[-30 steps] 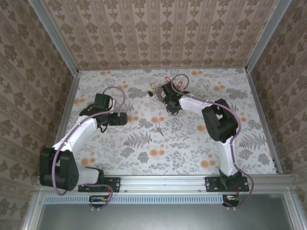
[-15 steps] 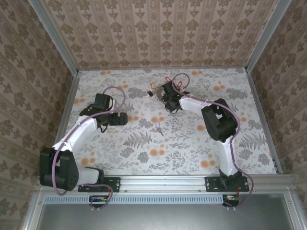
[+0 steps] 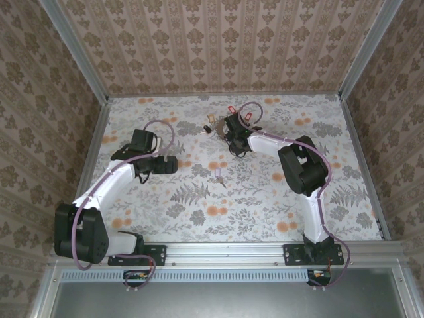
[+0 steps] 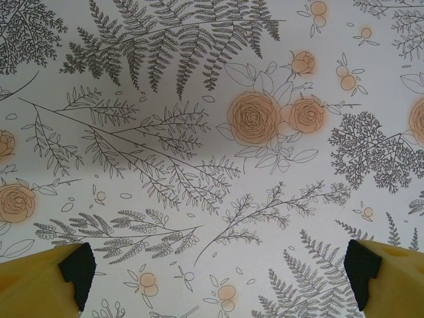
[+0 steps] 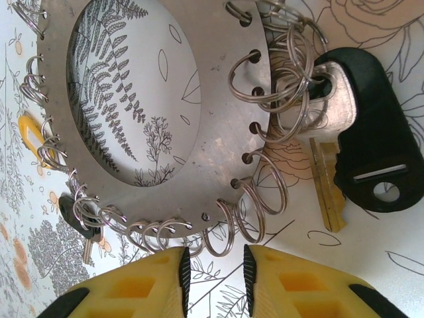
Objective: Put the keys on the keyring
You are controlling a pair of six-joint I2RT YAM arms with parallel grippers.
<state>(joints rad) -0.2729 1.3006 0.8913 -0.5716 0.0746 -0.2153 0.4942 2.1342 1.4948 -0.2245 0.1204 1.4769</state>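
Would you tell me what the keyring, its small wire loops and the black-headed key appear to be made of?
The keyring looks like flat sheet metal, dull grey with a smudged sheen and punched edge holes. The wire loops look like polished steel, given sharp highlights. The black-headed key seems to have a matte plastic head and a brass-coloured blade.

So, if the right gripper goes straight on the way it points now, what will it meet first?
Most likely the small wire loops on the near rim of the keyring, right ahead of the right gripper; its flat plate lies just behind them. Depth is hard to judge.
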